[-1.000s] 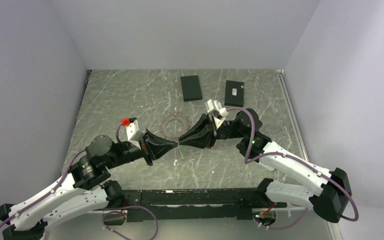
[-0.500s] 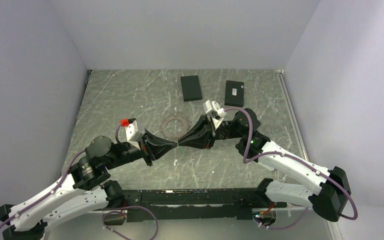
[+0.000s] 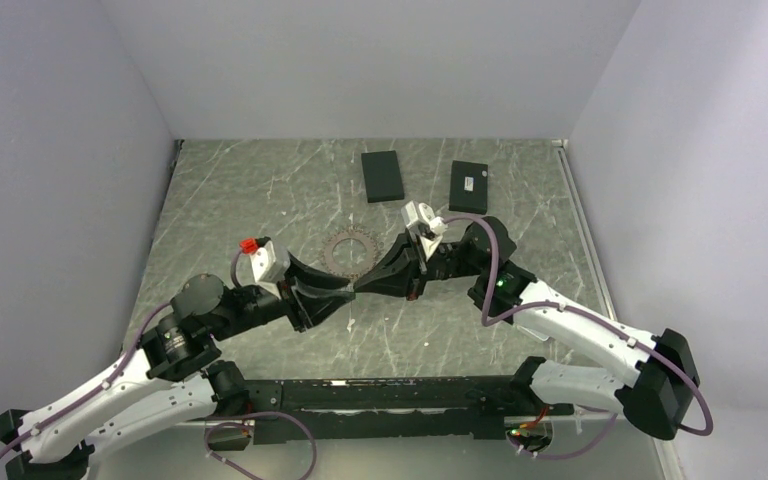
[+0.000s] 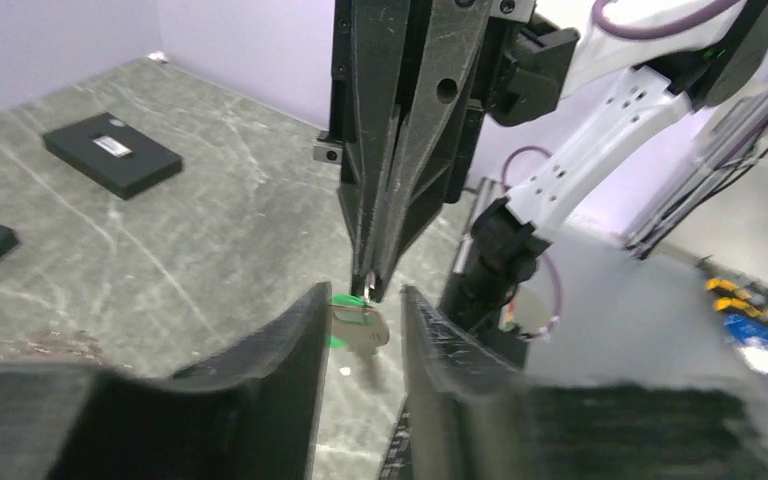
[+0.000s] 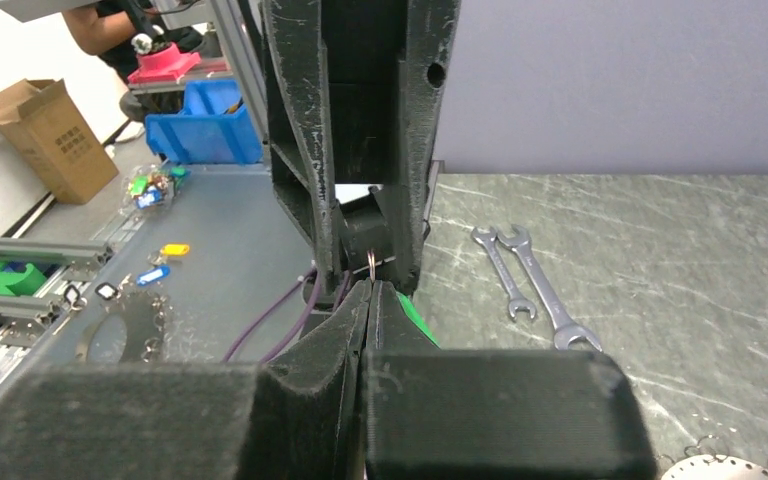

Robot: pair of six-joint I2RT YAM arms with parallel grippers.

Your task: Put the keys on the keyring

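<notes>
Just in front of the dark grey toothed metal keyring (image 3: 332,250), the silver green-headed key (image 4: 360,328) is pinched by the closed right gripper (image 5: 370,290). The left gripper (image 4: 362,300) is parted around the key. A handover is judged in hand, and carrying the key to the keyring is called for next.

The right gripper's (image 5: 370,292) black plastic fingers fill the bottom centre, pressed together on a small silver wire loop (image 5: 372,262). The black left gripper (image 5: 371,272) hangs from the top, fingers spread. Two silver wrenches (image 5: 528,283) lie at right on the grey marbled table (image 5: 660,260). A toothed grey metal ring (image 5: 715,468) peeks in at lower right.
</notes>
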